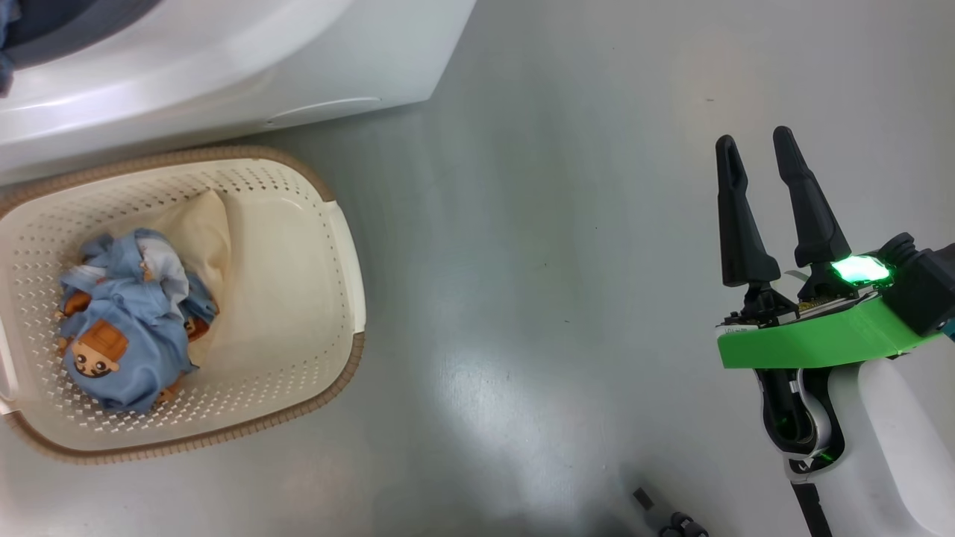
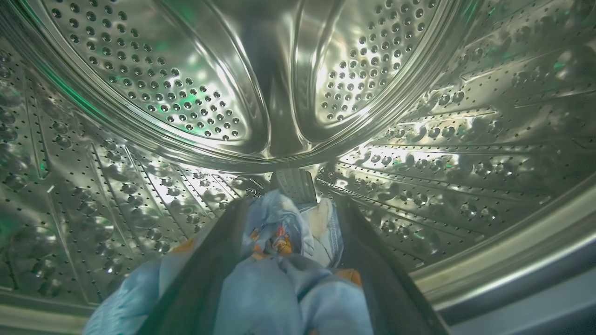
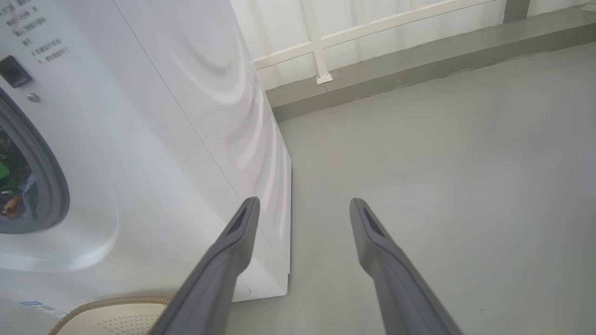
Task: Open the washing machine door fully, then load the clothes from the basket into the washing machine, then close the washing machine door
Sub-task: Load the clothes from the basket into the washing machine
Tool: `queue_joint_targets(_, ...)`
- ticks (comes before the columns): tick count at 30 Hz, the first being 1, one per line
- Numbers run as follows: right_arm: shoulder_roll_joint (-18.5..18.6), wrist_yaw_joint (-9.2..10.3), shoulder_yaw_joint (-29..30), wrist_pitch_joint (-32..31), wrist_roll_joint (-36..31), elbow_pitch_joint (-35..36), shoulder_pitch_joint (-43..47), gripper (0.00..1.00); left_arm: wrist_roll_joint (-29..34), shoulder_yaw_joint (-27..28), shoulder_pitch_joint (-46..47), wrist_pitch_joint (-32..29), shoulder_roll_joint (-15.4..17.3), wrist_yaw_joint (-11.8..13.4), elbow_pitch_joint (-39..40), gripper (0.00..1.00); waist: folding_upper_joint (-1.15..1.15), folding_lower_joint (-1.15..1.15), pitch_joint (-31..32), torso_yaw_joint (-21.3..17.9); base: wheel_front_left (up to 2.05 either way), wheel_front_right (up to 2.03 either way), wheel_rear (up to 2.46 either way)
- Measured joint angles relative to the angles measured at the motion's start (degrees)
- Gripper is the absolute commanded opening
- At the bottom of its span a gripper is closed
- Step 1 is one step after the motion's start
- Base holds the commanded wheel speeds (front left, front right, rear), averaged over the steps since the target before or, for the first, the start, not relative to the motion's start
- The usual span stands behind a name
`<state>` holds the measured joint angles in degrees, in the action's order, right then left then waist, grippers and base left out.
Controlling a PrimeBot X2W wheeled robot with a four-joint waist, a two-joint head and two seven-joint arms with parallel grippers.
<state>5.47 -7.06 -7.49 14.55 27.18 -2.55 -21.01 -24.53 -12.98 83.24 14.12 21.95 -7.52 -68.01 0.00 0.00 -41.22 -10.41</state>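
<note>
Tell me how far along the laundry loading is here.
Done: door open, since the left gripper sits inside the drum. In hand: a blue cloth lies between its spread fingers. Left: a bear-print cloth and a cream cloth in the basket, then closing the door. The right gripper is open.

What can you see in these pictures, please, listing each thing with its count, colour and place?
washer: one, white, on the floor beside the basket.
drum: one, perforated steel, around the left gripper.
seal: one, grey, ringing the washer's opening.
basket: one, cream with brown rim, on the floor.
blue clothes: a heap, bear-printed, in the basket.
cream cloth: one, under that heap.
blue cloth: at least one, bear-printed, in the drum between the left gripper's fingers.
floor: grey.
railing: one, white, beyond the washer.
left gripper: dark, open, inside the drum.
right gripper: dark, open, above the floor, right of the basket.
</note>
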Motion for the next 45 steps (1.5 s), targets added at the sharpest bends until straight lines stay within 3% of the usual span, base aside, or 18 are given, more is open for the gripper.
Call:
queue_joint_targets(6,0.4,0.0,0.0,0.0,0.0,0.0,0.0,1.0,-2.2,-1.9,-0.3,0.5,0.1,0.0,0.4,1.0,0.0,0.0,0.8,0.6,0.0,0.0,0.0)
queue_joint_targets(9,0.7,0.0,0.2,0.0,0.0,0.0,0.0,1.0,-2.3,0.1,-1.8,0.5,0.1,0.1,5.3,1.0,0.0,0.0,1.2,1.0,0.0,0.0,0.0)
queue_joint_targets(17,1.0,0.0,0.5,0.0,0.0,0.1,0.0,1.0,0.5,10.7,-13.1,0.5,-3.2,2.5,20.5,1.0,0.0,0.0,3.0,1.9,0.0,0.0,0.0)
queue_joint_targets(26,1.4,0.0,1.2,0.0,0.0,0.1,0.5,1.0,5.3,21.8,-23.9,0.6,-10.1,0.9,32.0,1.0,0.0,0.0,5.8,2.9,0.0,0.0,0.0)
queue_joint_targets(33,2.3,0.0,2.1,0.0,0.0,-0.5,2.0,1.0,10.5,23.0,-32.2,0.6,-13.1,0.2,37.2,1.0,0.0,0.0,8.9,3.8,0.0,0.0,0.0)
queue_joint_targets(45,5.4,0.0,2.4,0.0,0.0,-2.0,6.8,1.0,10.7,21.5,-47.7,0.6,-14.6,0.0,43.6,1.0,0.0,0.0,16.2,5.3,0.0,0.0,0.0)
